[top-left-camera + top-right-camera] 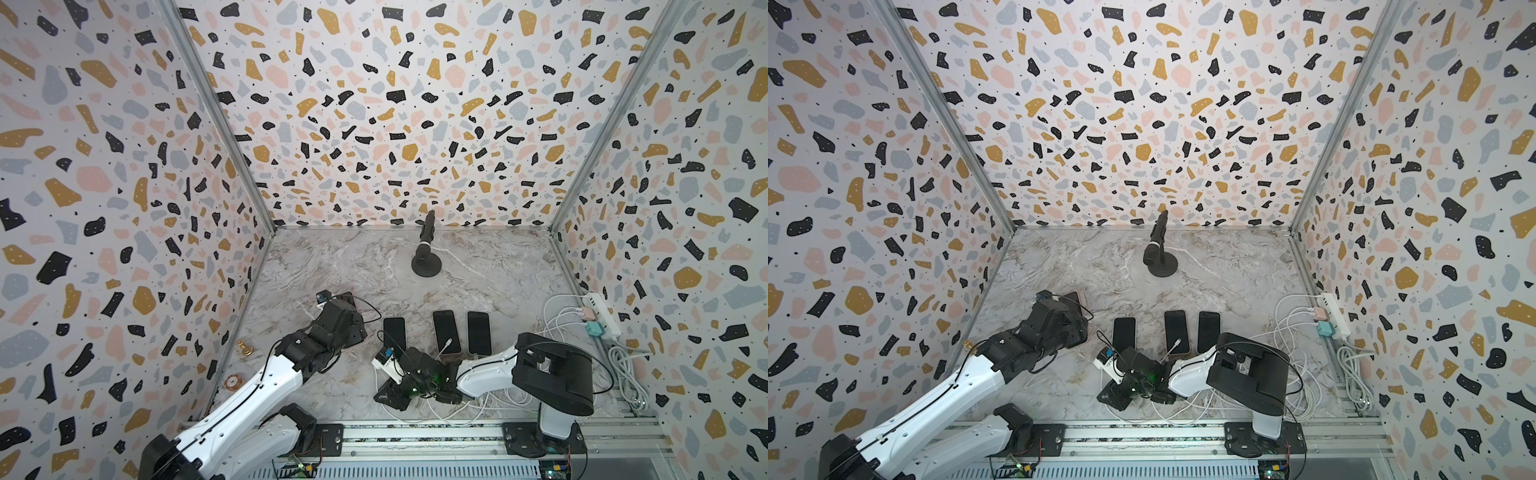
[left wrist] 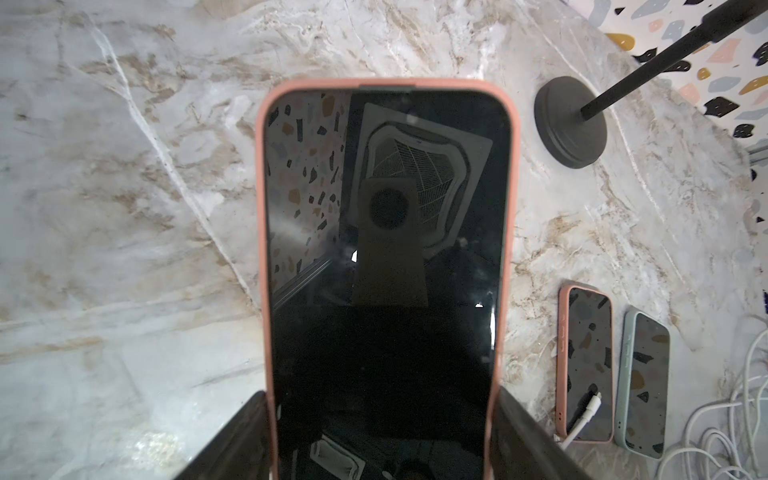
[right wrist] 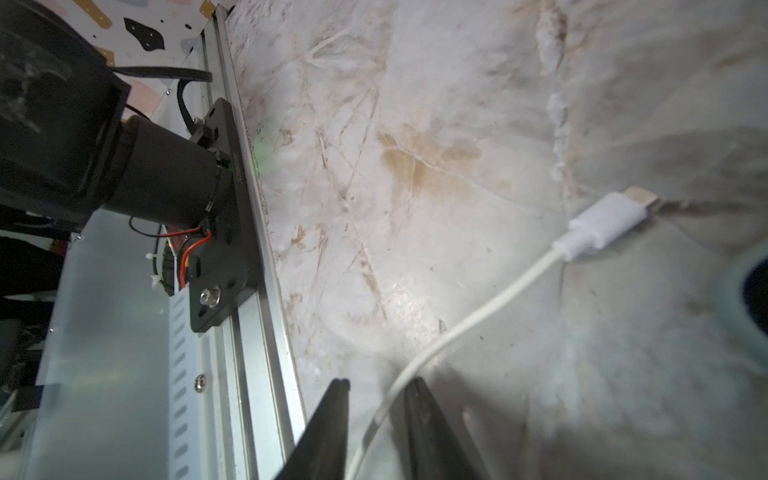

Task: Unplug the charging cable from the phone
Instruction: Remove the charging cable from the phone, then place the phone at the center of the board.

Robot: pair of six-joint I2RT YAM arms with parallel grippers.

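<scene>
In both top views four phones show. One pink-cased phone (image 1: 348, 296) sits at the left pincer (image 1: 345, 309). Three more lie flat in a row just beyond the right pincer (image 1: 388, 399): a first phone (image 1: 394, 332), a middle phone (image 1: 446, 330) and a last phone (image 1: 478, 332). One loose cable end (image 1: 446, 345) rests on the middle phone. One black stand (image 1: 426, 264) is well beyond both pincers. One power strip (image 1: 602, 311) carries two adapters, one pink (image 1: 588, 313) and one teal (image 1: 594, 330), and lies far out to the right pincer's right. White cables pile between the strip and the right pincer; their number cannot be told.

The left wrist view shows the pink-cased phone screen-up, held above the marble worktop (image 2: 124, 208). It runs straight out from the left pincer, whose two fingers (image 2: 249, 424) press against its long edges, gripping it. No plug shows on the visible part of the phone. Two other phones lie to the side, well apart from this pincer.

In the right wrist view the right pincer's two jaws stand apart. One white charging cable (image 3: 478, 316) passes loosely between them. Its single connector (image 3: 606, 216) lies bare on the worktop ahead of the pincer, plugged into nothing.
</scene>
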